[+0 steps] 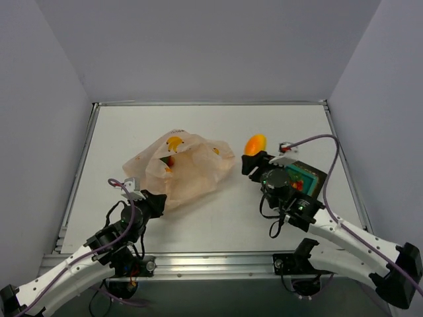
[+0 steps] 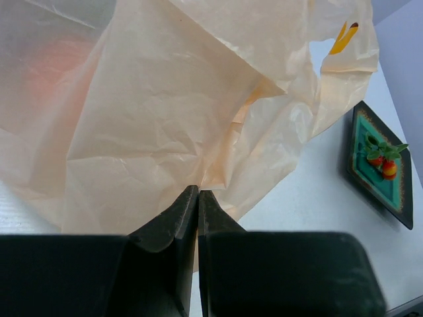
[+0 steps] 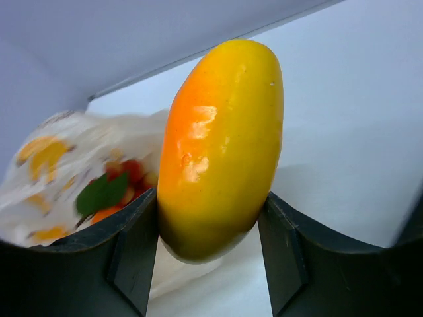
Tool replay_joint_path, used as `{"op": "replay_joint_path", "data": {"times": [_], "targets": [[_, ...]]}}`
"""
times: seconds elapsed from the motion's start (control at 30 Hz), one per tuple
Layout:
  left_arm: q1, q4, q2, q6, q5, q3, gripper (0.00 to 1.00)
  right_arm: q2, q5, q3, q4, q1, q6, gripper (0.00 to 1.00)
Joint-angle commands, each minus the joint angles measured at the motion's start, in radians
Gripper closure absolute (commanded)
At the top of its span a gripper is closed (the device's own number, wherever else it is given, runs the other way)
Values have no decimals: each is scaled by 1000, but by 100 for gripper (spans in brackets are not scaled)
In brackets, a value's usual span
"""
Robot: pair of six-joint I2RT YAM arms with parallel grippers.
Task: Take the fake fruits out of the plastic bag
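Gripping the yellow-orange mango (image 3: 221,145) around its lower half, the right fingers (image 3: 129,254) stand spread to the fruit's width, one pressed against each side, and most of the mango sticks out past their tips. In the top view it is outside the plastic bag (image 1: 185,168), just beside the bag's right edge.

The left fingers (image 2: 180,221) are pressed together with a thin fold of the bag's film caught between them, at the bag's near left corner. The bag lies crumpled on the desk (image 1: 231,122), and small red and green pieces (image 3: 109,188) show inside its opening.

To the right, a dark teal tray (image 2: 378,191) lies on the desk, partly under the right arm. It carries a little red-orange fruit (image 2: 384,164) with green leaves.
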Motion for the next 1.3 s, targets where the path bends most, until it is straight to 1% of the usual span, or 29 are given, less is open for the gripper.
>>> {"op": "replay_joint_path", "data": {"times": [0.0,0.03,0.1,0.13,0.17,0.27,0.43,0.47,0.57,0.67,0.77,0.83,0.9,0.97,1.0,1.07,1.13,1.2,1.27], "targets": [[7,62,-18,36,6,8,98,-78,21,-104,-224,-181,91,82],[9,63,-24,39,7,6,98,-86,-18,-118,-226,-279,87,82],[9,72,-27,44,14,0,98,-77,-91,-135,-232,-370,78,82],[9,75,-29,45,26,-2,98,-60,-103,-138,-230,-412,68,82],[9,80,-29,45,30,-3,98,-16,-112,-134,-230,-483,46,82],[9,75,-35,59,43,-3,98,86,-144,-111,-191,-579,-1,82],[9,57,-69,77,44,-12,98,170,-182,-91,-96,-644,-51,83],[9,52,-72,79,38,-14,98,207,-199,-89,-68,-651,-56,82],[9,51,-83,88,41,-12,98,295,-221,-72,-59,-671,-45,82],[10,34,-90,96,43,-5,98,330,-222,-80,-46,-676,-15,81],[9,29,-104,97,43,-5,98,319,-209,-104,-34,-677,-8,78],[9,32,-106,97,43,-6,98,312,-196,-114,-36,-681,-7,73],[10,36,-95,97,44,-5,98,309,-198,-118,-43,-687,-1,62],[9,37,-86,93,47,3,98,301,-193,-118,-65,-685,4,52],[9,37,-80,93,49,5,98,295,-187,-117,-71,-685,4,41],[10,31,-77,90,50,9,98,267,-184,-114,-89,-688,-2,32],[10,17,-80,90,52,18,98,224,-179,-111,-102,-688,-7,31],[9,6,-83,94,46,32,98,194,-179,-103,-125,-687,-16,24],[9,-15,-84,102,34,46,98,148,-210,-94,-152,-685,-31,20]]}}
